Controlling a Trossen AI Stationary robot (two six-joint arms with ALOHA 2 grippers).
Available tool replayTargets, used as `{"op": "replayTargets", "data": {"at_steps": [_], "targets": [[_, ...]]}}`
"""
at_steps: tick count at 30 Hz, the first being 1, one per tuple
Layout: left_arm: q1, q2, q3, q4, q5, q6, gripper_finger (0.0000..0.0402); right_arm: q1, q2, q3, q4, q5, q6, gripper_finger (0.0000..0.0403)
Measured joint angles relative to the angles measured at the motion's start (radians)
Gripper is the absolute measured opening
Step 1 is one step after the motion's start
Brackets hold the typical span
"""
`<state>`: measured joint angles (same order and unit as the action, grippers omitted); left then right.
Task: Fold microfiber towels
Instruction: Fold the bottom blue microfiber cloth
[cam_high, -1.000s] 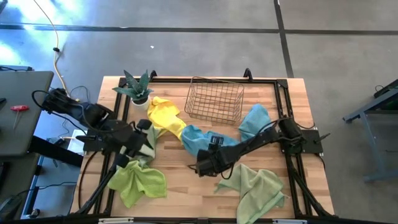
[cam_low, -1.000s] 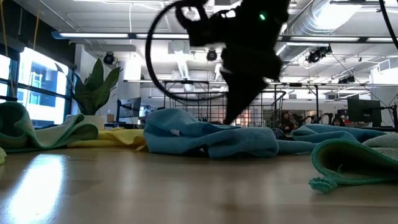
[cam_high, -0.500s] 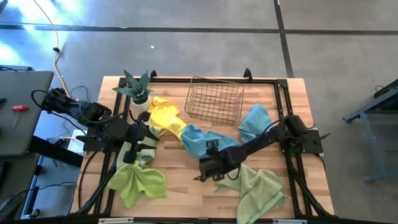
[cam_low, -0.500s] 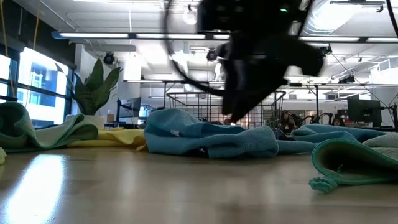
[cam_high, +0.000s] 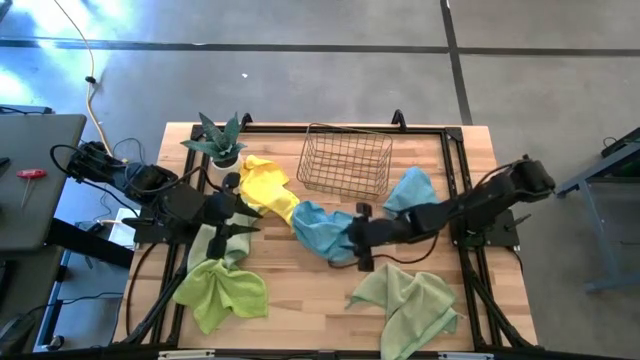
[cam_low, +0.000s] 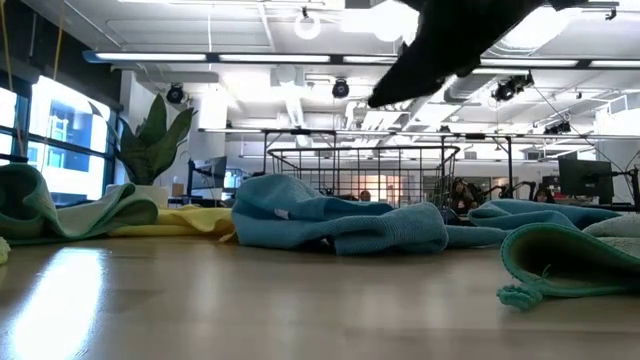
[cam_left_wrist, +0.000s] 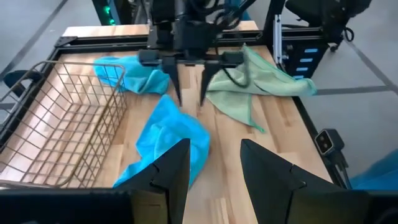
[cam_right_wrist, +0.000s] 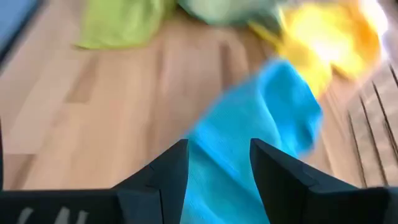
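Note:
Several microfiber towels lie crumpled on the wooden table: a yellow one, a light blue one in the middle, a second light blue one, a lime green one, a sage one, and another sage one under my left arm. My right gripper hangs open above the right end of the middle blue towel, and nothing is between its fingers. My left gripper is open in the air beside the yellow towel, holding nothing.
A wire basket stands at the far middle of the table. A potted plant is at the far left corner. Bare wood lies between the lime and sage towels near the front edge. A black frame rail runs along the table's right side.
My right gripper has risen almost straight up, tipping up from pointing steeply down, still open. It has climbed almost out of the low view. My left gripper has turned, risen a little and moved slightly toward the far side. The towels lie as before.

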<state>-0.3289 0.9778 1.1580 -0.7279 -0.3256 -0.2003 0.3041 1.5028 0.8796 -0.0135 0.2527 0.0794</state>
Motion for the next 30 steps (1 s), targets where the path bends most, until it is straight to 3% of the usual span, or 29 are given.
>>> {"op": "replayTargets", "data": {"at_steps": [7,17,21,30], "targets": [[0.000,0.000,0.000,-0.005,0.023,-0.010,0.0131,0.035,0.082,-0.024,0.088,0.108,-0.142,0.0165],[0.000,0.000,0.000,-0.009,0.026,-0.011,0.0131,0.038,0.268,0.106,0.049,0.099,-0.306,0.0165],[0.000,0.000,0.000,-0.012,0.027,-0.024,0.0131,0.039,0.331,0.152,0.045,0.158,-0.397,0.0165],[0.000,0.000,0.000,-0.022,0.027,-0.059,0.0131,0.037,0.365,0.167,0.018,0.140,-0.421,0.0165]]}}
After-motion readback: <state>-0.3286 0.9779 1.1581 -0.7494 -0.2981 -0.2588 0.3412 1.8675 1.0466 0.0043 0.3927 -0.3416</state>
